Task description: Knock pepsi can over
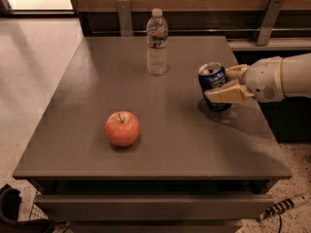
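Observation:
The pepsi can (212, 81), dark blue with a silver top, stands near the right edge of the grey table (146, 144), leaning slightly to the left. My gripper (216, 83) reaches in from the right and holds the can between its two tan fingers. One finger (227, 94) lies across the can's front and the other (236, 72) sits behind it. The white arm (284, 77) stretches off to the right.
A clear plastic water bottle (157, 42) stands upright at the table's back middle, left of the can. A red apple (122, 128) sits front left of centre. The table's right edge is just beside the can, and a wooden wall runs behind it.

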Controlling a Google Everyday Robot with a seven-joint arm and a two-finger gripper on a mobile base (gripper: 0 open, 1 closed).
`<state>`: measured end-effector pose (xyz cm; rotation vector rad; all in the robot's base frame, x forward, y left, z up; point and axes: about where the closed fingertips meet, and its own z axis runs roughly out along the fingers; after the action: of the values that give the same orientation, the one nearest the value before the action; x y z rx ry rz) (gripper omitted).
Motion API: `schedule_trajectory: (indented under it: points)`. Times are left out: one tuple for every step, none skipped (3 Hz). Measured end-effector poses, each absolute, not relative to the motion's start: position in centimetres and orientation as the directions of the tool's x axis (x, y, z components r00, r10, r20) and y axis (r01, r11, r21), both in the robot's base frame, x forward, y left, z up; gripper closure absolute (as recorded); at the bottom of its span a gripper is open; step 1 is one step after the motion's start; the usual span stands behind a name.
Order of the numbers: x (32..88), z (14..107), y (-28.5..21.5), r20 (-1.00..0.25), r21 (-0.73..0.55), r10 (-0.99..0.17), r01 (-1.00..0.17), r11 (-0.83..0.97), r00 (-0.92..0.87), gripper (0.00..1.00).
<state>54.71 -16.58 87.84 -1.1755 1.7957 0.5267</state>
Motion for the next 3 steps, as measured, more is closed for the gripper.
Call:
schedule_trajectory:
  points:
    - [53.9, 87.78, -16.8, -0.768, -0.144, -0.619, -0.896, 0.421, -0.167, 1.0]
    - [53.55, 87.47, -16.78, -0.685, -0.162, -0.708, -0.911, 0.379, -0.172, 1.0]
    - [53.26, 86.83, -16.6, -0.611, -0.163, -0.773, -0.929, 0.332, -0.169, 1.0]
